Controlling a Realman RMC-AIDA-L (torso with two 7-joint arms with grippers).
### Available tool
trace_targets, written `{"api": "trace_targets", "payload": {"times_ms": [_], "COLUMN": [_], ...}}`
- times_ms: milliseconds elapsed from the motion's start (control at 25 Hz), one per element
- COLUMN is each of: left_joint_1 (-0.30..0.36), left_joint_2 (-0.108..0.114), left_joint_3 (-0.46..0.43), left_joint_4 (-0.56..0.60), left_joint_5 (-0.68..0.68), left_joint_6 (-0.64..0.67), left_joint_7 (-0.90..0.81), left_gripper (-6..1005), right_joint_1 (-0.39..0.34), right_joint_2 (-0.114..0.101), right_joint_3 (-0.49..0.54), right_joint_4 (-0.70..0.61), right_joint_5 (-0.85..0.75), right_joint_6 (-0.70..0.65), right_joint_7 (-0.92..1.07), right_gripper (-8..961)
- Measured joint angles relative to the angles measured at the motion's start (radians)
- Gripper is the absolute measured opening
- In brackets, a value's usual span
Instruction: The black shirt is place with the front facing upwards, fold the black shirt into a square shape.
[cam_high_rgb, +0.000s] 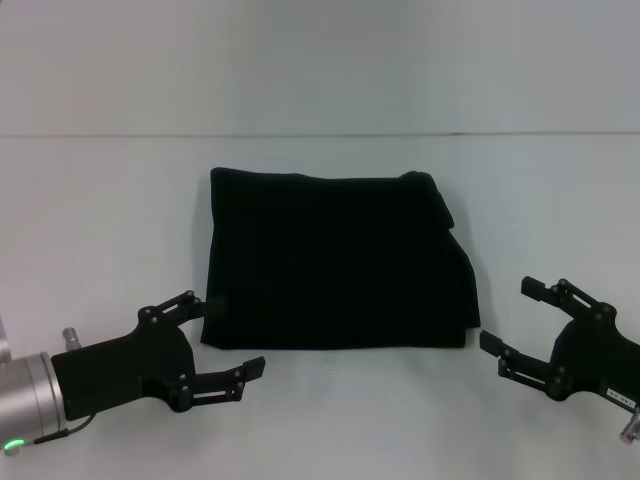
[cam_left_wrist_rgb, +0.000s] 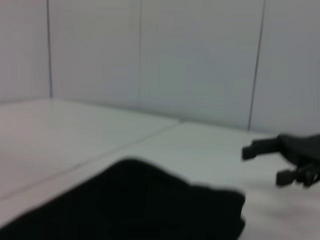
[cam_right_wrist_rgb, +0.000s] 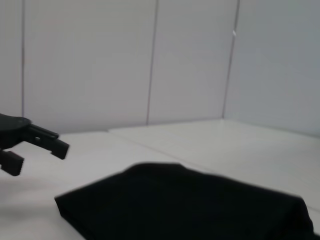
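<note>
The black shirt (cam_high_rgb: 335, 262) lies folded into a rough square in the middle of the white table, with no lettering showing. It also shows in the left wrist view (cam_left_wrist_rgb: 135, 205) and in the right wrist view (cam_right_wrist_rgb: 190, 205). My left gripper (cam_high_rgb: 232, 335) hovers open just off the shirt's near left corner, holding nothing. Off the near right corner my right gripper (cam_high_rgb: 508, 318) is open and empty as well. The left wrist view shows the right gripper (cam_left_wrist_rgb: 265, 162) across the shirt. In the right wrist view the left gripper (cam_right_wrist_rgb: 37, 152) appears beyond the fabric.
The white table (cam_high_rgb: 330, 420) runs around the shirt on every side. A pale wall (cam_high_rgb: 320, 60) rises behind the table's far edge.
</note>
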Motion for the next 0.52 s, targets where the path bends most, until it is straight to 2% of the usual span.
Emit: {"api": "trace_targets", "payload": {"times_ms": [80,240,520], "left_joint_1": [0.006,-0.005,-0.011], "left_joint_2": [-0.001,0.016,0.021], "left_joint_3": [-0.001,-0.002,0.0], "left_joint_4": [-0.013,-0.039,-0.038], "left_joint_5": [0.003,0.004,0.011], "left_joint_6": [-0.018,-0.022,-0.022], "left_joint_7": [0.005,-0.03,-0.044], "left_gripper": [936,936,936], "right_joint_1": [-0.011,-0.022,-0.021], "right_joint_2": [-0.001,-0.001,-0.001], "right_joint_3": [-0.003,-0.004,-0.004], "right_joint_4": [0.003,0.004,0.004], "right_joint_5": [0.0,-0.001,0.0], "right_joint_6": [0.011,0.015,0.016], "right_joint_7": [0.0,0.0,0.0], "right_gripper": [898,898,897]}}
